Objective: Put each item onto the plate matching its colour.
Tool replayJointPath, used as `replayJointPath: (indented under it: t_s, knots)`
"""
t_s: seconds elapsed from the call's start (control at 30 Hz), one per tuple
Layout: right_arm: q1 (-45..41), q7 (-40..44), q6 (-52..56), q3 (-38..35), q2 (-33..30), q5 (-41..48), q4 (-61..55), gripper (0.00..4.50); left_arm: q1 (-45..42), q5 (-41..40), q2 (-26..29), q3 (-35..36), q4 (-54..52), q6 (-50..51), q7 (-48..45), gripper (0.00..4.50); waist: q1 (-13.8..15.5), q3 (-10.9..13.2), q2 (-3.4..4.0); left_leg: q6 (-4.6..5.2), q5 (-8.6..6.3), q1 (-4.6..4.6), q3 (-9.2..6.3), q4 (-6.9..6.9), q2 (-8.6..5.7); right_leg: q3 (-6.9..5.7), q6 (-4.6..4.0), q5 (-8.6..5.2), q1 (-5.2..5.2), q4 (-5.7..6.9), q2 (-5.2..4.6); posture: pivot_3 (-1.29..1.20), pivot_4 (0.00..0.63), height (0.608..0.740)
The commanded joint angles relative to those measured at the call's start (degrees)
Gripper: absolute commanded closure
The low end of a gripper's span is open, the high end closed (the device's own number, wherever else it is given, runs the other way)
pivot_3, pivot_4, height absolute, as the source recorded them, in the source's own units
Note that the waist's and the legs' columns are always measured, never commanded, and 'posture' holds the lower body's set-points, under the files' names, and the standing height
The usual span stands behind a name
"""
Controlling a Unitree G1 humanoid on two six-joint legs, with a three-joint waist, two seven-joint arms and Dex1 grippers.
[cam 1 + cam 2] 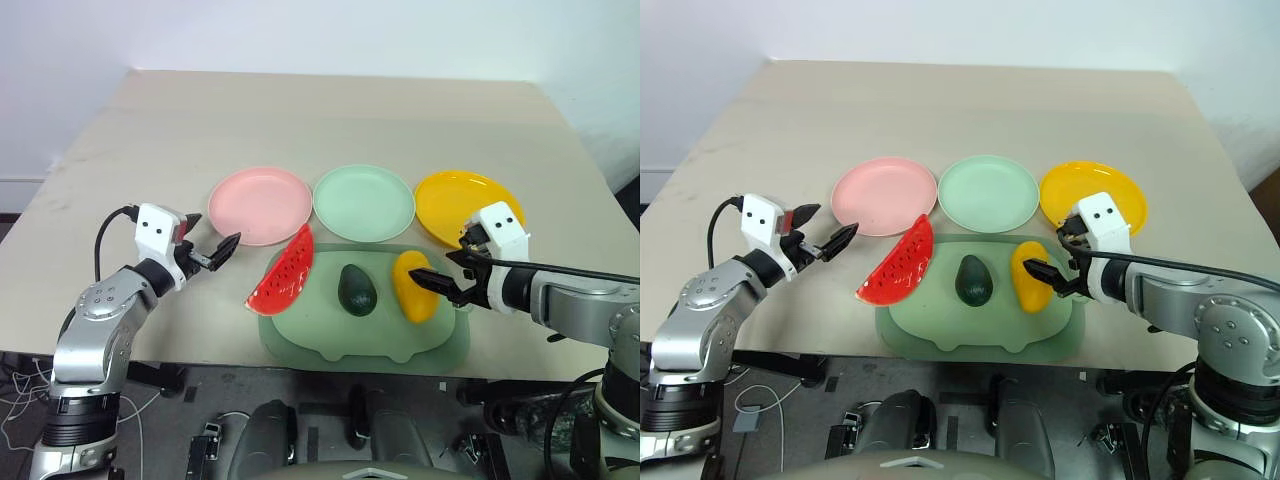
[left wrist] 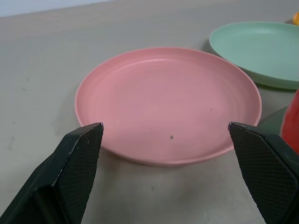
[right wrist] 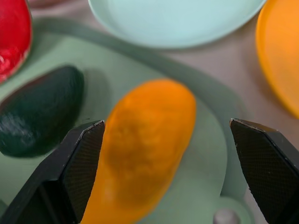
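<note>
On the pale green mat [image 1: 330, 345] lie the red watermelon wedge [image 1: 283, 275], the dark green avocado [image 1: 357, 290] and the yellow oval fruit [image 1: 412, 287]. Behind the mat stand the pink plate [image 1: 260, 205], the mint green plate [image 1: 363, 202] and the yellow plate [image 1: 465, 205], all bare. My right gripper [image 1: 440, 265] is open, just above and to the right of the yellow fruit [image 3: 140, 149], which lies between its spread fingers. My left gripper [image 1: 212, 238] is open at the left, level, pointing at the pink plate [image 2: 168, 102] with nothing between its fingers.
The beige table [image 1: 330, 110] stretches far behind the plates. Its front edge runs just under the mat. A black cable [image 1: 105, 235] loops from my left wrist.
</note>
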Motion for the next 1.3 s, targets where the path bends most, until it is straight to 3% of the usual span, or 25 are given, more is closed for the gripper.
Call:
replayJointPath:
  t_s: [0.03,0.27,0.57,0.77,0.9,1.03,1.13,1.27,1.3]
  knots:
    - [-1.6,-3.7,0.4,0.9,-1.0,4.7,1.4,0.0,0.6,-0.2,0.2,1.8,-3.1,-0.4,0.7,0.02,0.0,0.0,0.0,0.0,0.0,0.0,0.0,0.0,0.0,0.0,0.0,0.0,0.0,0.0,0.0,0.0,0.15,0.74]
    - [-3.8,-10.7,0.4,6.0,-0.2,10.9,8.8,0.0,1.5,-0.5,0.0,1.8,-4.6,0.2,1.8,0.02,0.1,0.0,-0.01,0.01,0.0,0.0,-0.01,0.01,0.02,0.0,0.0,0.0,0.02,-0.01,-0.01,0.0,0.15,0.74]
    - [-4.5,-13.8,0.4,10.4,1.4,8.1,13.7,0.0,2.2,-0.8,0.5,2.8,-5.4,0.4,2.6,0.02,0.1,0.0,-0.03,0.02,-0.01,-0.03,-0.01,0.0,0.02,-0.01,0.01,0.0,0.0,-0.02,-0.01,0.0,0.15,0.74]
    - [-6.6,-12.5,0.4,7.7,-0.4,7.6,13.5,1.42,3.2,-1.0,0.5,3.1,-6.3,0.6,3.1,0.0,0.0,0.0,-0.03,0.02,-0.01,-0.02,-0.01,0.0,0.04,-0.01,0.01,0.0,-0.01,-0.02,-0.01,0.0,0.15,0.74]
    - [-13.4,-8.3,0.2,7.3,-4.2,4.9,15.4,1.43,3.3,-0.9,0.5,3.3,-6.3,0.7,3.0,0.0,0.0,0.0,0.0,0.02,-0.01,-0.06,0.03,0.01,0.03,0.01,0.01,0.0,-0.08,-0.01,-0.01,0.0,0.15,0.74]
    - [-21.3,-0.8,-6.8,13.6,-10.6,-6.0,22.7,1.43,2.6,-0.7,0.6,3.3,-5.9,0.7,3.1,0.0,-0.1,0.0,0.0,0.02,-0.01,-0.08,0.03,-0.04,0.04,0.01,0.01,0.0,-0.12,-0.02,0.02,0.0,0.15,0.74]
    - [-24.1,8.4,-19.9,25.1,-15.5,-20.5,31.3,1.43,2.0,-0.5,0.7,3.3,-5.5,0.5,3.1,0.0,0.0,0.0,-0.02,0.03,-0.02,-0.08,0.03,-0.07,0.01,0.0,0.01,-0.01,-0.09,-0.1,0.01,0.0,0.15,0.74]
    - [-26.2,18.4,-32.7,33.3,-14.3,-33.3,46.0,1.43,1.3,-0.4,0.8,3.4,-5.7,0.7,3.3,0.0,0.0,0.0,-0.03,0.05,-0.03,-0.08,0.07,-0.06,-0.04,0.01,0.02,0.0,-0.09,-0.12,0.0,0.0,0.15,0.74]
    - [-27.0,20.6,-36.1,34.6,-13.5,-36.2,50.2,1.08,1.3,-0.4,0.9,3.6,-5.8,0.7,3.3,0.0,-0.1,0.0,-0.01,0.05,-0.03,-0.09,0.07,-0.06,-0.03,0.01,0.02,0.0,-0.1,-0.11,0.0,0.0,0.15,0.74]
